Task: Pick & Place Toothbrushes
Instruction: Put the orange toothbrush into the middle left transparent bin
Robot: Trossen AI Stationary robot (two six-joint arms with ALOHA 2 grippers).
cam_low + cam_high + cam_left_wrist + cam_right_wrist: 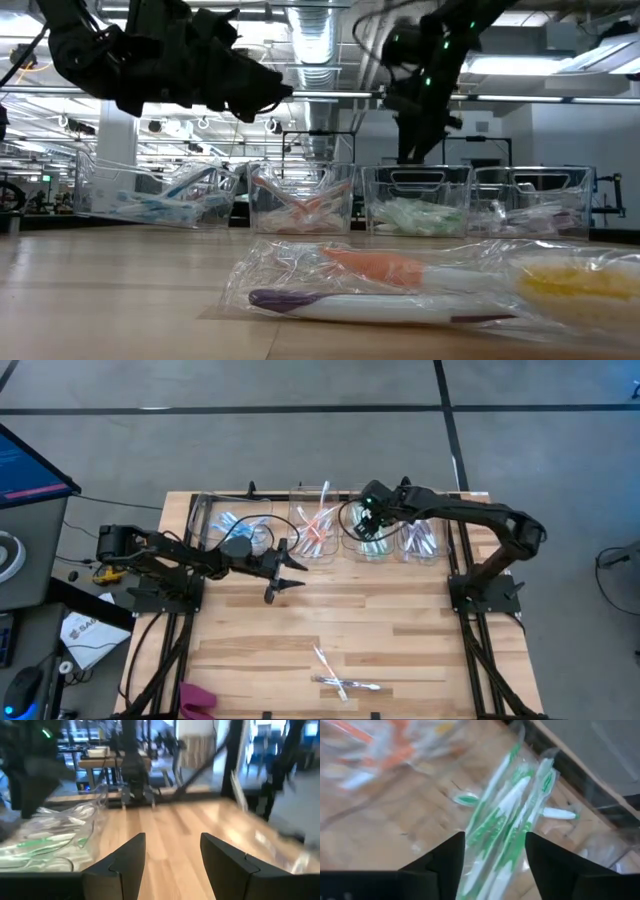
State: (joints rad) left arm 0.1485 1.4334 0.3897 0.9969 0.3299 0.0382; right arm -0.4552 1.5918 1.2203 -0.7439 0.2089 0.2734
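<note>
My right gripper [490, 865], fingers parted and empty, hangs over the far-edge bin [375, 545] of green toothbrushes [505, 815]. Left gripper [285, 575] waits open mid-table — nearer the bins than the loose toothbrushes [335, 678] at the near edge, which seem to lie crosswise.

Bins [300, 520] line far edge; table [400, 630] middle free.

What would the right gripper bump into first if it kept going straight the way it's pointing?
Most likely the green toothbrushes: the right gripper hangs open right above them in their clear bin, with nothing visible between. How far off they lie is hard to judge.
</note>
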